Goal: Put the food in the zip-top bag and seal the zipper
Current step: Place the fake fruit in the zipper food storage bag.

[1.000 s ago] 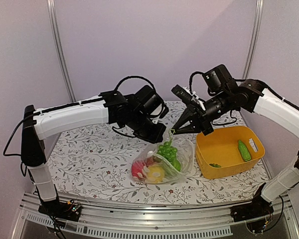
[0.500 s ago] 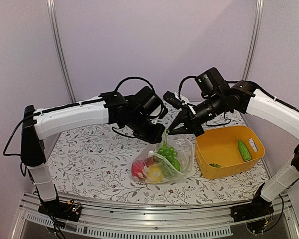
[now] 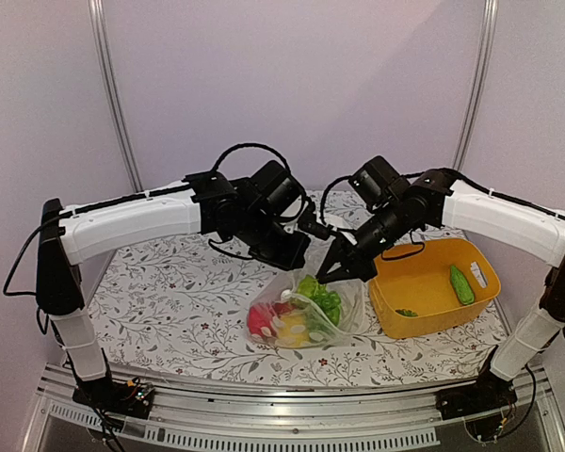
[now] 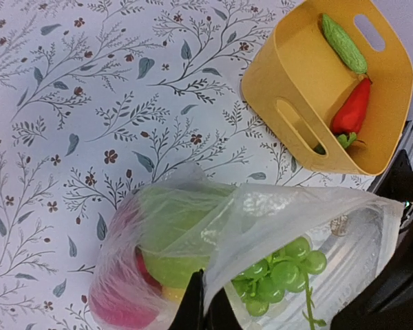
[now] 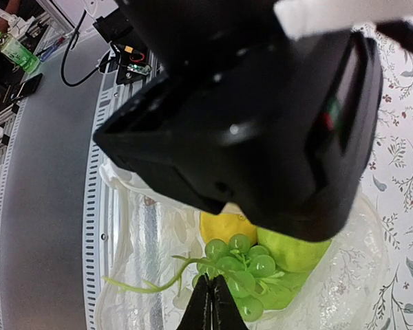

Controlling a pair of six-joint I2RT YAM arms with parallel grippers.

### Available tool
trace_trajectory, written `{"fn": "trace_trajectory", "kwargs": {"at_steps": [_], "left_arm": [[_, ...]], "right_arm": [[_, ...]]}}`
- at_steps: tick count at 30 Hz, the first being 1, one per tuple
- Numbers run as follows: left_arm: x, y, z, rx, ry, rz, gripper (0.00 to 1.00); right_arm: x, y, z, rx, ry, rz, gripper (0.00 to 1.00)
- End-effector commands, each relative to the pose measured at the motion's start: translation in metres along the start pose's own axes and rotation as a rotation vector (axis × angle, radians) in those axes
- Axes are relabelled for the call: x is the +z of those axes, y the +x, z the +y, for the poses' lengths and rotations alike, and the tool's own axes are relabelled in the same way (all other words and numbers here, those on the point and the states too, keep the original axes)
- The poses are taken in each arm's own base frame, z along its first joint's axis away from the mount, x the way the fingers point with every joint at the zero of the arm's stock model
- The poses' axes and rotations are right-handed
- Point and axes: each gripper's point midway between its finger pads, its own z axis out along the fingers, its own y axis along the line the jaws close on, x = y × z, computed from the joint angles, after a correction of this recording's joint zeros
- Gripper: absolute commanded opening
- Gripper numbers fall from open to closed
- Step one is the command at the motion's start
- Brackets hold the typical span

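"What is on that big flowery table [image 3: 169, 282]?"

"On the right side sits a yellow tub [image 3: 424, 318]. A green cucumber [image 4: 343, 42] and a red veggie [image 4: 351, 110] lie inside it."

"Where is the bag?"

"The clear bag [image 4: 282, 213] lies on the table, just to the left of the tub. Its mouth is open and one edge is lifted up."

"Who lifts it?"

"The left gripper [image 4: 205, 306]. Its fingers are squeezed tight on the edge of the bag."

"And the other one?"

"The right gripper [image 5: 212, 302] is at the bag's mouth. It is starting to let go of the green grapes [image 5: 237, 275], which hang down into the bag."

"Anything else in there?"

"A red ball [image 3: 261, 320], a green ball [image 5: 296, 251] and a yellow ball [image 5: 224, 223], close by the grapes."
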Motion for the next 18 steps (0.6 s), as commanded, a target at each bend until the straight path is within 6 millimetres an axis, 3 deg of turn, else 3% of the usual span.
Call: {"fn": "trace_trajectory", "kwargs": {"at_steps": [1,3,6,10,18], "left_arm": [[-0.014,-0.009,0.006,-0.014,-0.003,-0.039,0.00],[-0.015,-0.007,0.007,-0.018,-0.004,-0.038,0.00],[-0.016,-0.003,0.009,-0.026,-0.004,-0.039,0.00],[-0.015,-0.001,0.011,-0.034,-0.004,-0.038,0.00],[-0.017,-0.006,0.011,-0.032,-0.002,-0.049,0.00]], "right_arm": [[0.025,0.023,0.005,0.003,-0.012,0.096,0.11],[0.026,0.025,0.005,0.005,-0.014,0.112,0.32],[0.019,0.023,0.015,-0.014,-0.042,0.106,0.46],[-0.004,0.019,0.031,-0.091,-0.032,0.070,0.54],[-0.015,0.056,0.055,-0.197,-0.051,0.135,0.60]]}}
